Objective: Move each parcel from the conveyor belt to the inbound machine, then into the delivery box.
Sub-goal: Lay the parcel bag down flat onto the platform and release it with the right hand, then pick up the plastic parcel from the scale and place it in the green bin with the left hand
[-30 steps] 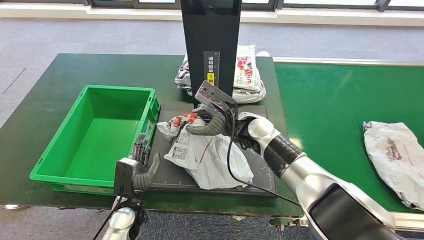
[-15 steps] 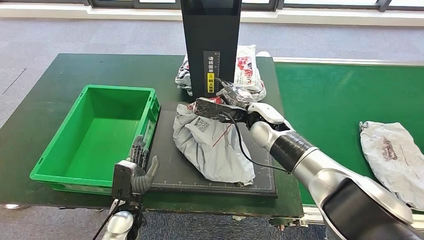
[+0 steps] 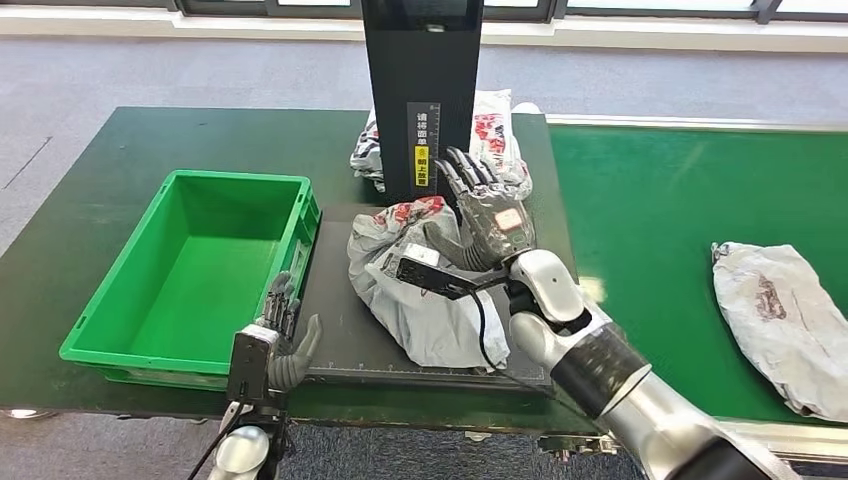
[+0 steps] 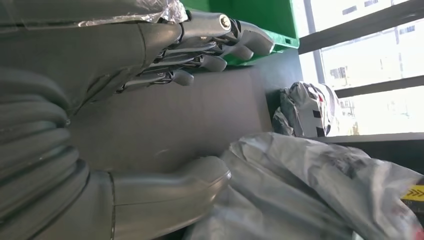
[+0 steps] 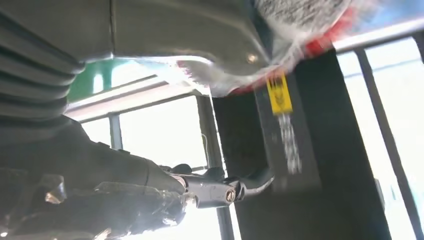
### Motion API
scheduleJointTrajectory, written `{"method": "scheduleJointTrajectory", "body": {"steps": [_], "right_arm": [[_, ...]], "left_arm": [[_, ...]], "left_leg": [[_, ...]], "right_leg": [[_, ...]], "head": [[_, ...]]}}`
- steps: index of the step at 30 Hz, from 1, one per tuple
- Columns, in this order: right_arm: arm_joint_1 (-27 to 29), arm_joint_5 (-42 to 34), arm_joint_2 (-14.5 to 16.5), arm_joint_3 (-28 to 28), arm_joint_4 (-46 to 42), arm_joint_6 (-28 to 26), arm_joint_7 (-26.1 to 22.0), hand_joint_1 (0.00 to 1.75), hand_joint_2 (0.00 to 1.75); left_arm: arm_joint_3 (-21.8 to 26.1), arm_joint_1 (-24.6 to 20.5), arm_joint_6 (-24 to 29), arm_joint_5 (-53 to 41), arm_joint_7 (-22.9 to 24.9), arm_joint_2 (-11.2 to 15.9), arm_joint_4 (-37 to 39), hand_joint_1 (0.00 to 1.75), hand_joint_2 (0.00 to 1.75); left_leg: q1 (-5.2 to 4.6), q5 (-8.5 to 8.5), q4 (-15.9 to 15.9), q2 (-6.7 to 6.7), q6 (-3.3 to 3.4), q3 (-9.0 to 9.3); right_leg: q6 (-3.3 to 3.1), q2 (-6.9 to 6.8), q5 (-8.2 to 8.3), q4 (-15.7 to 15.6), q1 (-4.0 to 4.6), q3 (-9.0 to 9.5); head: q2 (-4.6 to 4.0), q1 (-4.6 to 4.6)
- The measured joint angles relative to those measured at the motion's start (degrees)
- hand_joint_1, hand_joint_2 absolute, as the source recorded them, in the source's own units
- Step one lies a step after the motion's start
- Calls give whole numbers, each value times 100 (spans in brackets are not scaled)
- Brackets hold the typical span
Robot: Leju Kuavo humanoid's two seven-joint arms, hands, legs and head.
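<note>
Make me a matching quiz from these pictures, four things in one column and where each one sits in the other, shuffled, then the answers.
Things:
1. green crate
2. grey parcel with the red print
3. crumpled grey parcel
4. left hand

Places:
A. on the green conveyor belt
B. on the black scanner platform
C. at the near table edge, beside the crate
D. on the dark table, left of the platform

Pairs: 1-D, 2-B, 3-A, 4-C

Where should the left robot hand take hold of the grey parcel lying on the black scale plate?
Probably the grey parcel is best taken at its bunched end toward the green box. That crumpled edge stands up from the black scale plate, giving folds to pinch. Come from the box side, where the left robot hand waits open; the right robot hand is open above the far end.
</note>
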Motion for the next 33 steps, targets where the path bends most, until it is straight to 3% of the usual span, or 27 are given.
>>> {"method": "scheduleJointTrajectory", "body": {"steps": [5,10,33], "right_arm": [[563,212,9,-669,-973,-71,-70,0,0],[790,247,9,-967,-1434,-52,-56,0,0],[962,247,9,-1176,-1769,-50,-54,0,0]], "left_arm": [[1,-144,-37,-39,-1,-39,81,0,175],[3,-214,-40,-42,-1,-66,142,0,175],[3,-263,-42,-43,-1,-103,224,0,175]], "left_leg": [[0,0,-1,2,0,1],[0,1,-1,5,-1,3],[0,1,-1,7,-1,3]], "right_leg": [[0,1,0,0,0,0],[-1,4,1,0,0,0],[0,6,1,0,0,1]], "head": [[1,-1],[1,-1],[1,-1]]}}
